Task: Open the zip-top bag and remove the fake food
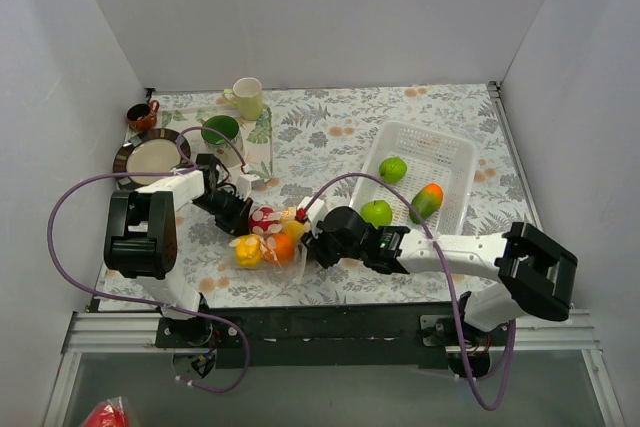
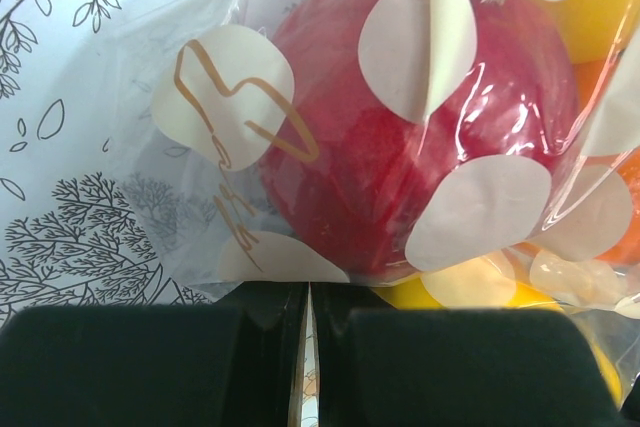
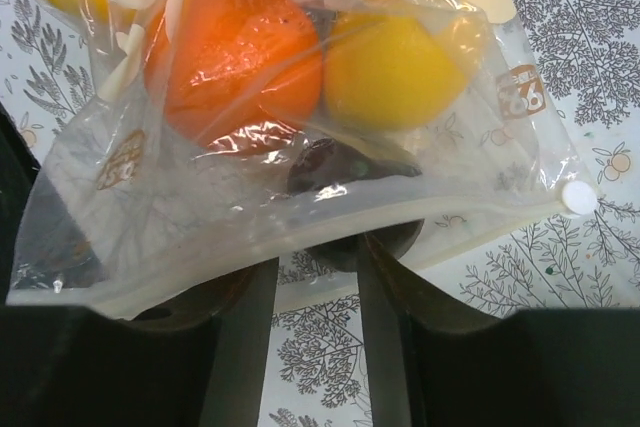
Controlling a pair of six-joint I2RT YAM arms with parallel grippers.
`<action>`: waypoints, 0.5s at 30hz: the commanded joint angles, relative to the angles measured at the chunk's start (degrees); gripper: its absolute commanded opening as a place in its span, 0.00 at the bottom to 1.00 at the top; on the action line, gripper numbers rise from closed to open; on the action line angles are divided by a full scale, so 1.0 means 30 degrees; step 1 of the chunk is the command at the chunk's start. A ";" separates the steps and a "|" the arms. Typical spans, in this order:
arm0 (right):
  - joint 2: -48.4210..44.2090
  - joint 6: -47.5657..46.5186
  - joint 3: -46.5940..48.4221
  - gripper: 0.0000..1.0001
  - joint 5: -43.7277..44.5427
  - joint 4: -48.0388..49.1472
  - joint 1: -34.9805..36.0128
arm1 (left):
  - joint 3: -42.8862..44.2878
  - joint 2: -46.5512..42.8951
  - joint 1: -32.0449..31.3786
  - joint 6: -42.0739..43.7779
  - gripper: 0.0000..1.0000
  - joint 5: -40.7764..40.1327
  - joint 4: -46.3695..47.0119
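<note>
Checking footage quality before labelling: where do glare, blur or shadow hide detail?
Left wrist: glare streaks on the zip-top bag over the red fruit; the fingers are dark, soft-focus blocks. Right wrist: bright reflections on the film across the orange fruit; fingers blurred. Top external: even light, only soft shadows.

the leaf-print table [image 1: 330,152] carries the zip-top bag [image 1: 265,237], a white basket [image 1: 440,162], a plate [image 1: 152,159] and a brown cup [image 1: 140,117]

Clear, cream-dotted zip-top bag [image 2: 215,97]; red fruit [image 2: 350,172]
</note>
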 commanded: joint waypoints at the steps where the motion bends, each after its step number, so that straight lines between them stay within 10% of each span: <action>1: 0.0805 -0.0826 0.0014 0.52 0.0080 0.1967 0.0114 | 0.0098 -0.0237 -0.0090 0.0395 0.00 -0.0610 0.0301; 15: 0.4292 -0.1179 0.1919 0.85 0.0902 0.2201 0.0114 | 0.0039 -0.0237 -0.0061 0.0542 0.00 -0.0609 0.0125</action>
